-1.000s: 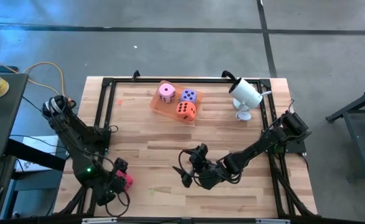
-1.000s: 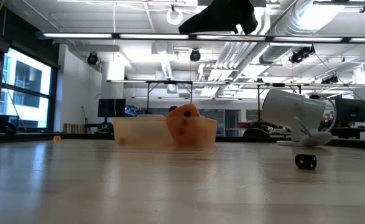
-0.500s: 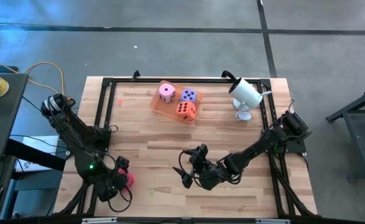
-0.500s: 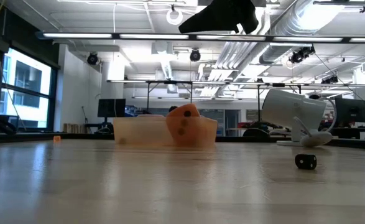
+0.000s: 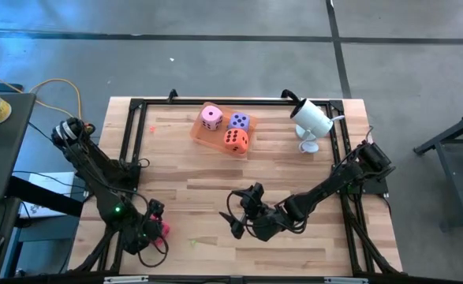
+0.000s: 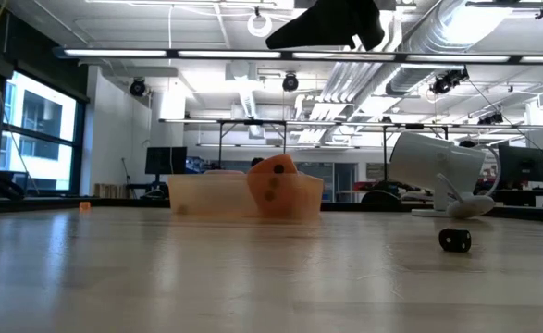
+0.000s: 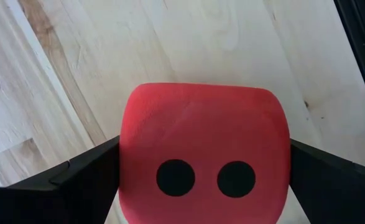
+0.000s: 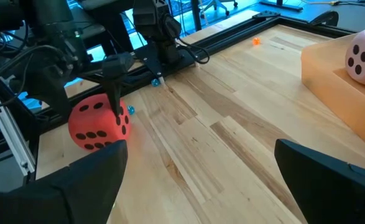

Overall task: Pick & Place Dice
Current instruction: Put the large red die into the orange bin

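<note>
Your left gripper straddles the red die near the table's front-left corner, jaws wide, ready to close. Your right gripper waits open at mid-table.

Left arm folded down toward the 7 o'clock corner of the desk, wrist pitched low, left gripper spread wide with one finger on each side of the red die, whether touching it unclear. Right arm stretched from the 4 o'clock edge toward the centre, elbow low, right gripper open and empty, aimed toward 9 o'clock.
</note>
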Tool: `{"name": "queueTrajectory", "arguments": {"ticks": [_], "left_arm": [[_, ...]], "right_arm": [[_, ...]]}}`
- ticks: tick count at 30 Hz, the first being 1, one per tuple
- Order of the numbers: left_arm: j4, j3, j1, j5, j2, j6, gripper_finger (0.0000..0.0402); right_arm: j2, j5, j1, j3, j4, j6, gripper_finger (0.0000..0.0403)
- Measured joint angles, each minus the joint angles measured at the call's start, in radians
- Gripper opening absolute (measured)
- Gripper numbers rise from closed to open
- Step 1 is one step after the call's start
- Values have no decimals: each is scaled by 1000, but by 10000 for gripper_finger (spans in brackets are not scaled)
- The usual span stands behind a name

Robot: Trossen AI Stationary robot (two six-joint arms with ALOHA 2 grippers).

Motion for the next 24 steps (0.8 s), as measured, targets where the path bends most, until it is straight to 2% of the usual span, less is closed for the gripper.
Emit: {"name": "queueTrajectory", "arguments": {"ticks": [13, 24], "left_arm": [[-2, -1, -1, -35, 1, -2, 395], [7, -2, -36, -76, 2, -63, 395]], "right_arm": [[0, 0, 0, 0, 0, 0, 396], [0, 0, -1, 0, -1, 0, 396]]}}
